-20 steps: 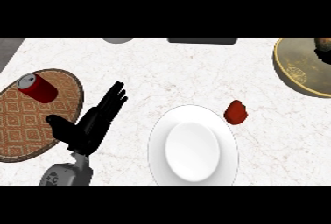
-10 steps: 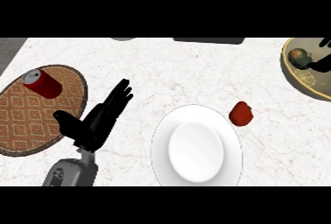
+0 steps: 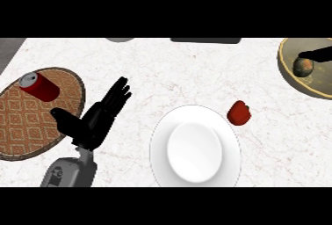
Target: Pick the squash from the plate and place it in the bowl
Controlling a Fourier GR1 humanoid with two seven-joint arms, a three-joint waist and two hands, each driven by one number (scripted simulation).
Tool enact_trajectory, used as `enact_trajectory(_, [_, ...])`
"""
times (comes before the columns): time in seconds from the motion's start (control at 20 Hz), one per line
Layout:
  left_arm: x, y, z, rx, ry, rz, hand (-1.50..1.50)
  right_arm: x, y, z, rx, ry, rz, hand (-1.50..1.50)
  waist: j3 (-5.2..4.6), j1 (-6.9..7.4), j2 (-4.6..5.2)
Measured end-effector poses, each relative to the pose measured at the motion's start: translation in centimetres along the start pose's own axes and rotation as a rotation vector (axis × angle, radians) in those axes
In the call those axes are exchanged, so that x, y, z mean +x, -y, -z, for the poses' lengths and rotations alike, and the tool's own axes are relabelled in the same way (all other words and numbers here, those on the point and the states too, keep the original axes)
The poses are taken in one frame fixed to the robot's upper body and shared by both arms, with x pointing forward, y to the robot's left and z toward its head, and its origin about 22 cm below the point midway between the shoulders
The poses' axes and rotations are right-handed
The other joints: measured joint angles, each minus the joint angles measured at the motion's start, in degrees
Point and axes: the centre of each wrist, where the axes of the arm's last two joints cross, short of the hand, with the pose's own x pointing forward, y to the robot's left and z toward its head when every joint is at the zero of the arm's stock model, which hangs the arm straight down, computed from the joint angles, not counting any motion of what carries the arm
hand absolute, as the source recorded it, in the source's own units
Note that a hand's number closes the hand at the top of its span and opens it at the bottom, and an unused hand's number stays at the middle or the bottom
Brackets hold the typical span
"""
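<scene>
The white plate (image 3: 162,132) holds nothing. A round, mottled green-brown thing, which I take for the squash (image 3: 303,66), shows within the rim of the bowl (image 3: 312,84), well up and right of the plate; it has no clear long axis. A dark shape meeting it from the right is probably my right hand (image 3: 319,54); I cannot tell whether it grips. My left hand (image 3: 96,122) rests left of the plate, fingers (image 3: 117,94) straight and open, far from the squash, so the right hand is nearer.
</scene>
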Motion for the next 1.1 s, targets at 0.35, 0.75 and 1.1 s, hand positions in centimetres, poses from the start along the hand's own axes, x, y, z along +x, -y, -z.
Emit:
enact_trajectory(0.35, [-0.8, -0.9, -0.8, 0.045, -0.018, 0.000, 0.00, -2.6, 2.4, -1.0, -0.123, 0.177, 0.379, -1.50, -0.18, -2.39, -1.03])
enact_trajectory(0.75, [-1.8, -2.2, -2.1, 0.100, -0.030, -0.006, 0.00, -8.8, 6.6, -5.3, -0.142, 0.321, 0.588, -1.50, -0.43, -5.35, -2.17])
enact_trajectory(1.1, [-2.0, -3.2, -3.5, 0.150, -0.042, -0.009, 0.00, -15.1, 8.1, -12.7, -0.118, 0.359, 0.600, 1.50, -0.58, -8.19, -2.98])
